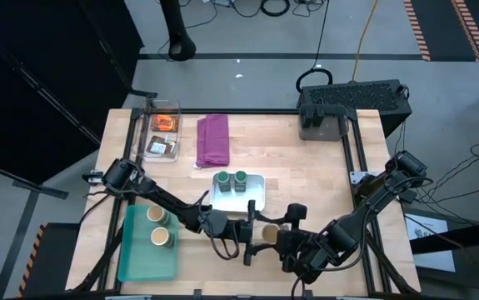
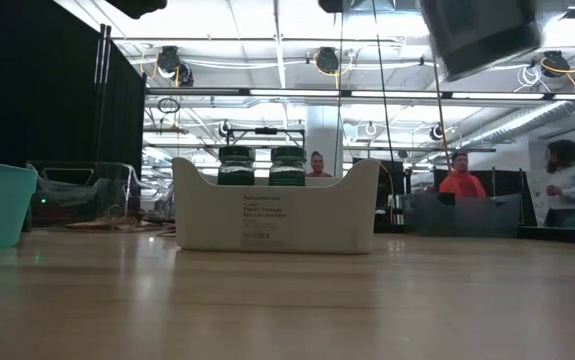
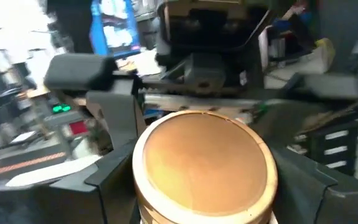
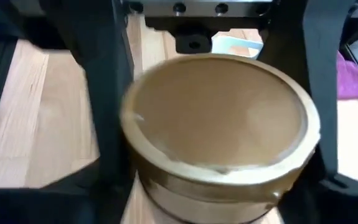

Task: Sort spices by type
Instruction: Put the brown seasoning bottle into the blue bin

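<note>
Handover in progress, apparently: tan-lidded jar (image 3: 203, 165) sits between the fingers of both left gripper (image 1: 246, 235) and right gripper (image 1: 274, 237), which meet nose to nose. Which one bears it, cannot tell. Likely bound for the teal tray (image 1: 136, 260) behind the left gripper, where two tan-lidded jars (image 1: 160, 227) already stand; green-lidded jars (image 1: 232, 181) occupy the white bin (image 1: 256, 198) beside both.

Two jars (image 1: 232, 179) are set in the middle tray (image 1: 256, 197). Two more jars (image 1: 158, 226) are placed in the left bin (image 1: 136, 258). A cloth (image 1: 213, 139) is laid behind the tray.

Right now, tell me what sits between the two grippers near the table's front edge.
In the high view, a tan-lidded jar sits between the left gripper and the right gripper. Both wrist views show its lid framed by dark fingers.
</note>
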`<state>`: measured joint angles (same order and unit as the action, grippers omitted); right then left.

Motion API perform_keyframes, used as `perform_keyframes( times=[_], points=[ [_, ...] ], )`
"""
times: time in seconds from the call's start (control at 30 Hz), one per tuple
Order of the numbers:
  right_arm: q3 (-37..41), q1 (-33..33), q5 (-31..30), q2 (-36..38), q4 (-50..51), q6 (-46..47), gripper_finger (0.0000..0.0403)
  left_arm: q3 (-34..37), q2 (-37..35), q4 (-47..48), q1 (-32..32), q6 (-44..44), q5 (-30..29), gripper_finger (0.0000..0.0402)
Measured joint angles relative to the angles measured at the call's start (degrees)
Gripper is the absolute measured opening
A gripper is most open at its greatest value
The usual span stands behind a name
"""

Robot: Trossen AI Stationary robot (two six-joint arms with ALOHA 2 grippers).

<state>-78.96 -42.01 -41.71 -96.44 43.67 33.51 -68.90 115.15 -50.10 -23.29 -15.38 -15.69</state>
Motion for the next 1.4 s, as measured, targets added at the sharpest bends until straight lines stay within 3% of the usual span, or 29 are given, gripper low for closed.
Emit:
perform_keyframes(
  times=[0.1,0.2,0.4,0.6,0.77,1.07,1.17,1.27,1.4],
  points=[
    [0.0,0.0,-0.2,0.0,-0.1,1.9,0.0359,0.0,0.0,0.1,-0.3,-0.1,-3.1,0.0282],
    [0.0,0.1,-0.4,0.0,0.0,3.2,0.0387,0.0,0.0,0.4,-0.9,0.0,-7.2,0.0282],
    [-0.1,-0.5,1.3,1.0,2.2,4.3,0.0361,0.1,-3.5,9.3,-3.5,3.0,-16.8,0.0282],
    [-0.1,-1.5,1.4,2.9,10.0,8.2,0.0351,0.1,-10.9,22.8,-9.7,15.7,-22.4,0.0282],
    [-0.1,-1.6,-3.0,3.9,15.2,9.5,0.0351,0.1,-18.6,41.5,-18.0,31.4,-29.4,0.0282],
    [-0.1,-0.3,-7.9,4.0,13.3,6.2,0.0352,0.0,-28.2,67.4,-33.6,60.2,-29.5,0.0282],
    [-0.1,0.6,-7.9,4.0,10.8,4.1,0.0352,0.0,-29.1,69.8,-37.3,62.6,-30.2,0.0282],
    [-0.1,1.3,-7.8,4.0,8.1,1.5,0.0352,0.0,-29.1,73.6,-41.2,61.6,-26.5,0.0282],
    [-0.1,2.0,-7.6,4.0,5.0,-0.4,0.0352,1.5,-28.6,83.7,-46.1,71.9,-29.7,0.0282]
  ],
)
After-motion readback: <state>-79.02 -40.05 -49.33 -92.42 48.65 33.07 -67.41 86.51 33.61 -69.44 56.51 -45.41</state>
